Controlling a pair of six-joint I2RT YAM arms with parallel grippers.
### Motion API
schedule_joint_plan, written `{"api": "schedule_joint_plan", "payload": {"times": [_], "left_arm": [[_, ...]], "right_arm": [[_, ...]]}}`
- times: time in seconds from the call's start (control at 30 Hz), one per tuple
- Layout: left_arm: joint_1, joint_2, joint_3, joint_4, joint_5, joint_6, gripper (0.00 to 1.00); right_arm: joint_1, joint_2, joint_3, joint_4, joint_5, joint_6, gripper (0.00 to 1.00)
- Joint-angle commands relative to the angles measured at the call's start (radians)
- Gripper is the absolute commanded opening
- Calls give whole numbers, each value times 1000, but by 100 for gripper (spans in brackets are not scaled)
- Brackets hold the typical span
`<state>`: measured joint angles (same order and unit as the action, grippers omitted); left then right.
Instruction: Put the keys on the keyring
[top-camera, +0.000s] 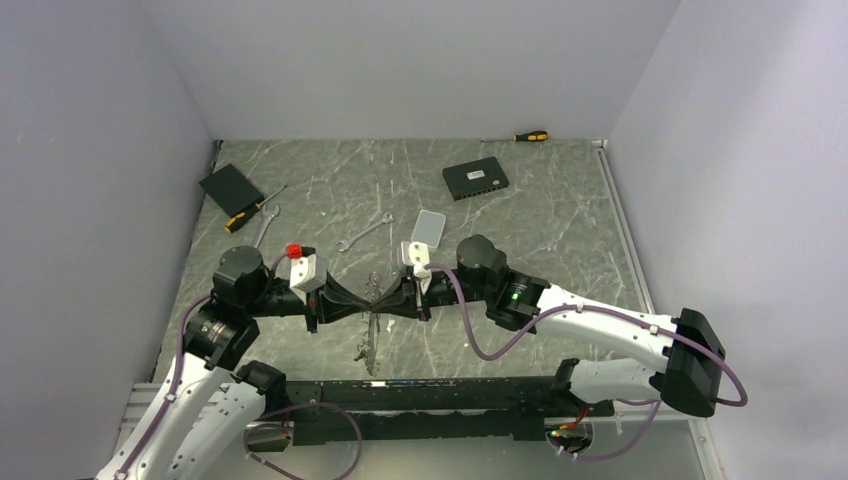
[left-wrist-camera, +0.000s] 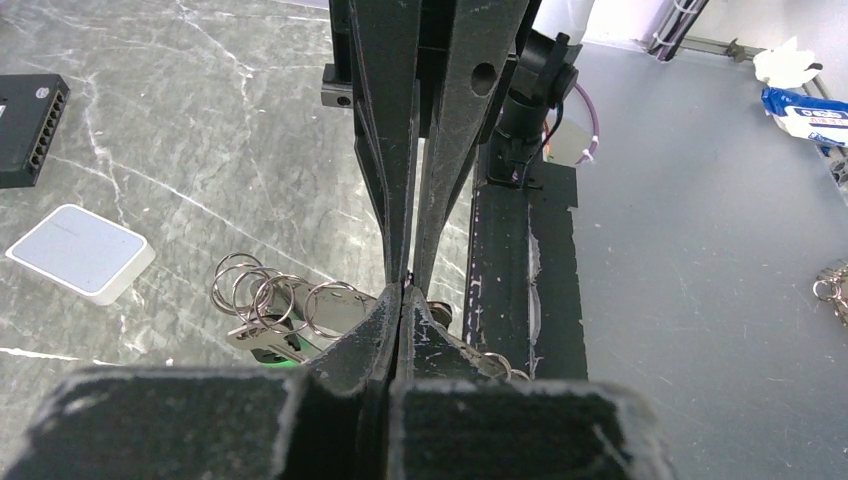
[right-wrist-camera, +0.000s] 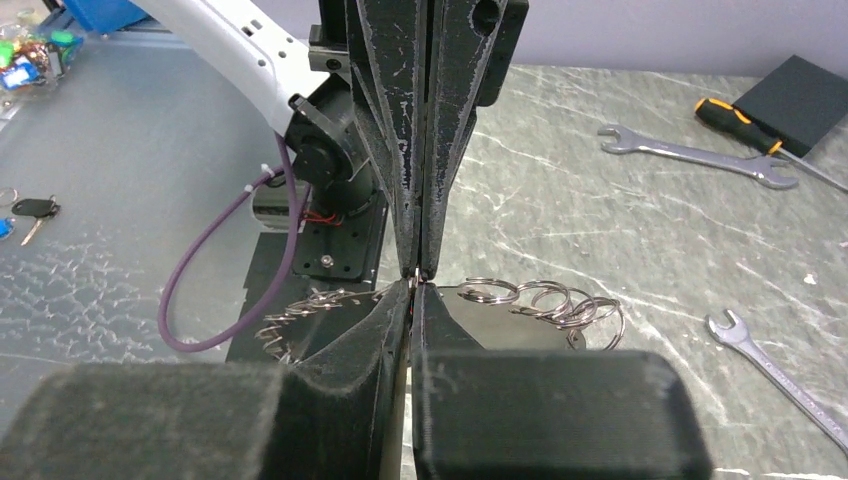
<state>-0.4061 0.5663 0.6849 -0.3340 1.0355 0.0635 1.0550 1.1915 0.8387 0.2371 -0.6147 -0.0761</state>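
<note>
Above the counter (top-camera: 560, 230), your left pincer (left-wrist-camera: 402, 297) and right pincer (right-wrist-camera: 417, 285) meet tip to tip, both clenched on the keyring (top-camera: 373, 300), keys (top-camera: 366, 345) dangling below. Tug unevenly and the thin wire could slip free, dropping everything.

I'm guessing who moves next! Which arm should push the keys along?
Left, probably. The left gripper squeezes its jaws tight on the keyring, about to let go. The right gripper pinches beside it, tip to tip, with a thin slit between its jaws, so it looks ready to hold the keyring.
</note>
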Motion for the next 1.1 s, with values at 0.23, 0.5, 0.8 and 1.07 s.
{"api": "schedule_joint_plan", "payload": {"times": [0.23,0.5,0.8,1.07], "left_arm": [[1,10,23,57,-5,-1,0],[1,29,13,80,-48,-39,49],[1,50,1,86,-204,-106,82],[-1,104,-11,97,-229,-209,57]], "right_arm": [[10,4,95,-105,-62,-27,0],[10,-2,129,-226,29,8,0],[8,67,253,-501,429,147,0],[-4,215,419,-807,566,264,0]]}}
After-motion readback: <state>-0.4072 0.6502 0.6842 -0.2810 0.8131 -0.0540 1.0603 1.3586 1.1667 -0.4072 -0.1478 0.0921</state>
